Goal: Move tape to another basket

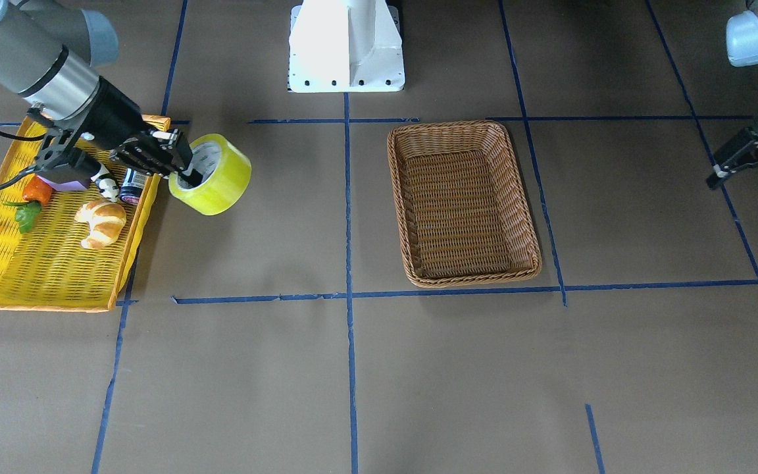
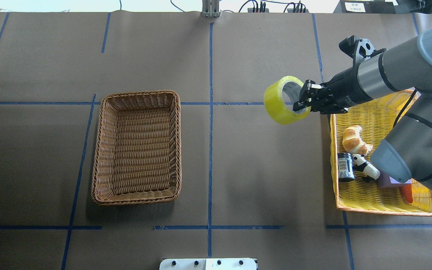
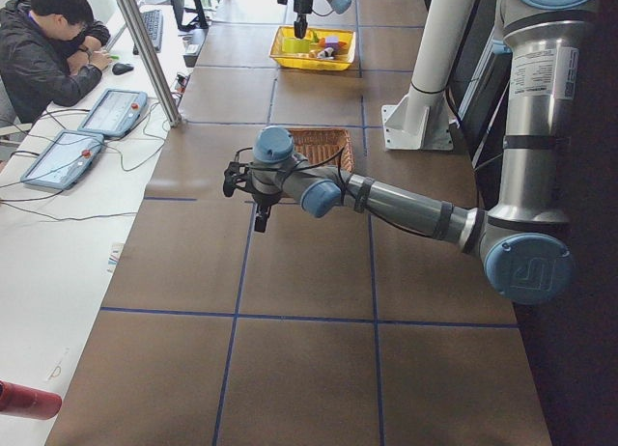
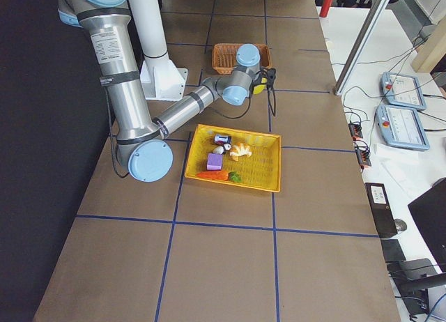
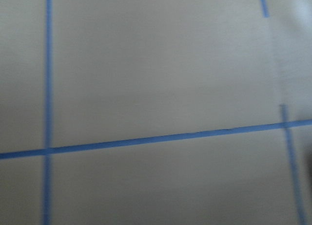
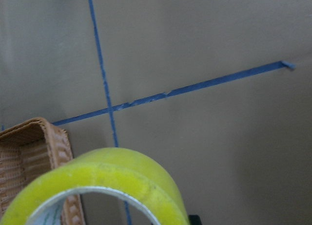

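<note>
Tape [image 1: 221, 181], core axis tilted near level, sits pinched by right gripper [image 1: 185, 174]; left gripper [image 1: 741, 185] spread.

The tape [image 2: 281, 108] is held over the table [image 2: 238, 168] between the wicker basket [image 2: 135, 198] and the plastic-weave basket [image 2: 384, 212], just beside the latter, in which a croissant [image 2: 354, 138] is laid.

I am running this rig in a robotics lab. The worktop [image 2: 238, 168] is papered brown and gridded with blue tape lines [image 2: 210, 150], and a white robot pedestal [image 1: 346, 46] is bolted to it. Alongside, a colleague [image 3: 48, 50] sits at a white bench [image 3: 58, 253] carrying teach pendants [image 3: 113, 111] and cables [image 3: 39, 214].
</note>
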